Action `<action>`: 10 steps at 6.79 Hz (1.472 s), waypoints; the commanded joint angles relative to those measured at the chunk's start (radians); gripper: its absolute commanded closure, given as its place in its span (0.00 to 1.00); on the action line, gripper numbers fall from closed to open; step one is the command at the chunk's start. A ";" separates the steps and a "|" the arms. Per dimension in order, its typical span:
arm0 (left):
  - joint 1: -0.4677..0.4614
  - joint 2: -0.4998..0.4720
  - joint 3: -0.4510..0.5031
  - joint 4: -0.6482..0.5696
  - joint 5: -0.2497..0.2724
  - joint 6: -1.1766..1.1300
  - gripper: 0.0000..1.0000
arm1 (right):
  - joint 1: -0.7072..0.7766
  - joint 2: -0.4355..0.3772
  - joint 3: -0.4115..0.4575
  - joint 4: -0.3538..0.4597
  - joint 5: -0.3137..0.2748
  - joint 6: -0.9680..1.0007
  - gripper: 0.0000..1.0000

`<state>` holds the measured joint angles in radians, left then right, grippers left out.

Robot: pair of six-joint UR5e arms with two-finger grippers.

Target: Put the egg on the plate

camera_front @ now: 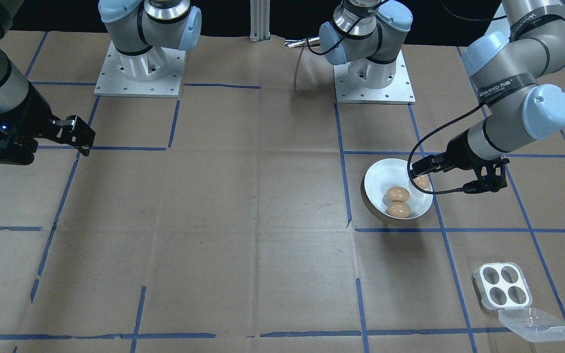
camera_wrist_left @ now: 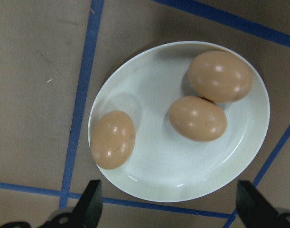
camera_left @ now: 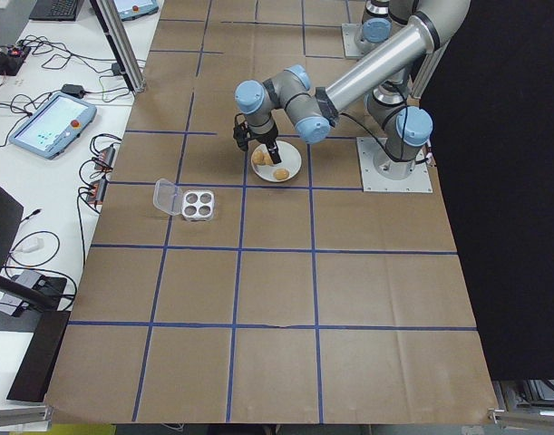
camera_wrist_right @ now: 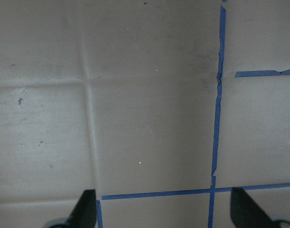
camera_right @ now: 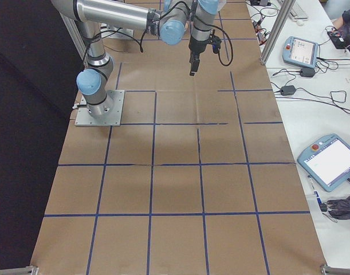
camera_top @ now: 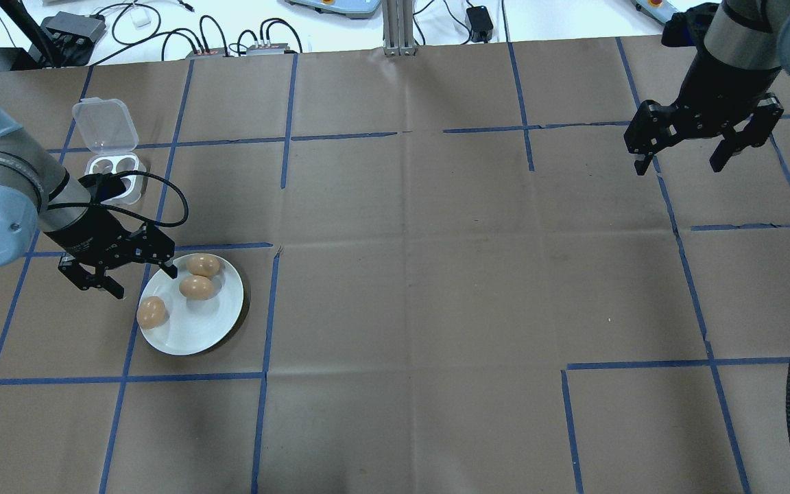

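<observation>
The plate (camera_wrist_left: 239, 156) is glossy and smooth, like glazed ceramic. The eggs (camera_wrist_left: 198, 118) have a smooth brown satin shell. Matt, creased brown paper covers the desk (camera_top: 409, 274). The tray (camera_front: 503, 285) looks plastic, its lid (camera_front: 535, 323) clear.

In the overhead view the plate (camera_top: 193, 322) lies at the left of the frame, on the table (camera_top: 409, 274). Three eggs lie on it: two eggs (camera_top: 199, 276) touching each other in its upper part, and a single egg (camera_top: 151, 312) at its left rim. The left gripper (camera_top: 131, 271) hangs over the plate's upper left edge. The egg tray (camera_top: 115, 170) lies above it, near the frame's upper left. The right gripper (camera_top: 703, 137) is at the upper right, well apart.
</observation>
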<state>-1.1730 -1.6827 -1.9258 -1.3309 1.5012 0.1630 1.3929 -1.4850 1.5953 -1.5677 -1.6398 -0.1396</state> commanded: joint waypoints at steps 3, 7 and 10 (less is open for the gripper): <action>-0.212 0.098 0.111 -0.019 0.049 0.054 0.00 | 0.000 0.000 0.000 0.000 0.000 0.000 0.00; -0.372 0.187 0.217 -0.118 0.037 0.038 0.00 | 0.000 0.000 0.000 0.000 0.000 0.000 0.00; -0.372 0.196 0.309 -0.232 -0.027 -0.022 0.00 | 0.000 0.000 0.000 0.000 0.000 0.000 0.00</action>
<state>-1.5429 -1.4928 -1.6419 -1.5280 1.4801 0.1484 1.3929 -1.4849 1.5953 -1.5677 -1.6398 -0.1396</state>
